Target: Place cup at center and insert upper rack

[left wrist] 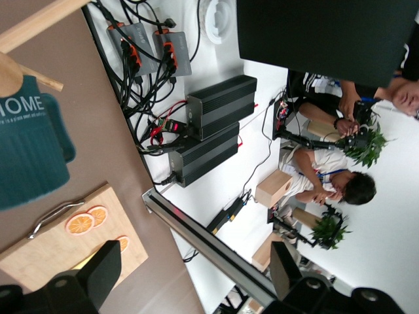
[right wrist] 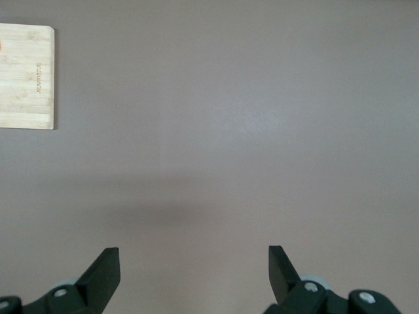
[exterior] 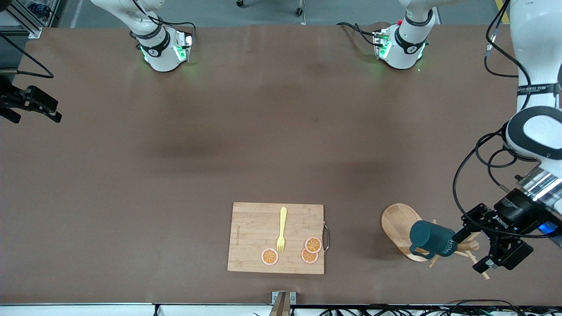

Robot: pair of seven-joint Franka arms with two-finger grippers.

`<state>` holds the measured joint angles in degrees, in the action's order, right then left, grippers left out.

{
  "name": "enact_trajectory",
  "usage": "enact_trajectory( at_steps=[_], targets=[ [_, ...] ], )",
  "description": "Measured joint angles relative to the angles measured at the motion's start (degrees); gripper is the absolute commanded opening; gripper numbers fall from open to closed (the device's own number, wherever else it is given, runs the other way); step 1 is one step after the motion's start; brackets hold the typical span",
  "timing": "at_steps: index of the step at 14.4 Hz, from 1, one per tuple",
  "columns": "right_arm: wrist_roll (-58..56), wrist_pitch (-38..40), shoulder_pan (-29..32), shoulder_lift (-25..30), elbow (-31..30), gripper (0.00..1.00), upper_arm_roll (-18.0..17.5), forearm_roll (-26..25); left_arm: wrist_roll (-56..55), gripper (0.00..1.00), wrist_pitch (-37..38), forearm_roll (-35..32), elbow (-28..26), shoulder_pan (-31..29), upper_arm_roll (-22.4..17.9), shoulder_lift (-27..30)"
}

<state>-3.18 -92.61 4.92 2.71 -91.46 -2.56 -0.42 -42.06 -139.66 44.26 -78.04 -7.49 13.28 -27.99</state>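
The dark teal cup with white "HOME" lettering hangs on the upper rack, a light wooden mug tree with an oval base, at the left arm's end of the table near the front edge. The left wrist view shows the cup and a wooden peg of the rack. My left gripper stands open by the rack's pegs, just clear of the cup, with nothing between its fingers. My right gripper waits open over the right arm's end of the table, and in its wrist view the right gripper is over bare table.
A rectangular wooden cutting board lies near the table's front edge, bearing a yellow fork and three orange slices. Its metal handle faces the rack. A metal bracket sits at the front edge.
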Motion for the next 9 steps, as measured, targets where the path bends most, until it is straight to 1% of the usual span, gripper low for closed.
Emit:
enact_trajectory(
  at_steps=[1, 3, 5, 7, 9],
  targets=[
    [0.00, 0.00, -0.01, 0.00, 0.00, 1.00, 0.00, 0.00, 0.05, 1.00, 1.47, -3.75, -1.05, -0.01, 0.01, 1.87],
    [0.00, 0.00, -0.02, 0.01, 0.00, 1.00, 0.00, 0.00, -0.04, 1.00, 6.59, -13.57, -3.65, -0.43, -0.03, 6.27],
    [0.00, 0.00, -0.02, 0.01, 0.00, 1.00, 0.00, 0.00, 0.28, 1.00, 15.08, -21.46, -5.31, -1.55, -0.04, 10.66],
    [0.00, 0.00, -0.03, 0.01, 0.00, 1.00, 0.00, 0.00, 3.30, 1.00, 23.11, -26.92, -6.25, -2.50, -0.08, 14.29],
    [0.00, 0.00, -0.03, 0.01, 0.00, 1.00, 0.00, 0.00, 9.17, 1.00, 28.75, -29.30, -6.89, -3.01, -0.10, 16.82]
  ],
)
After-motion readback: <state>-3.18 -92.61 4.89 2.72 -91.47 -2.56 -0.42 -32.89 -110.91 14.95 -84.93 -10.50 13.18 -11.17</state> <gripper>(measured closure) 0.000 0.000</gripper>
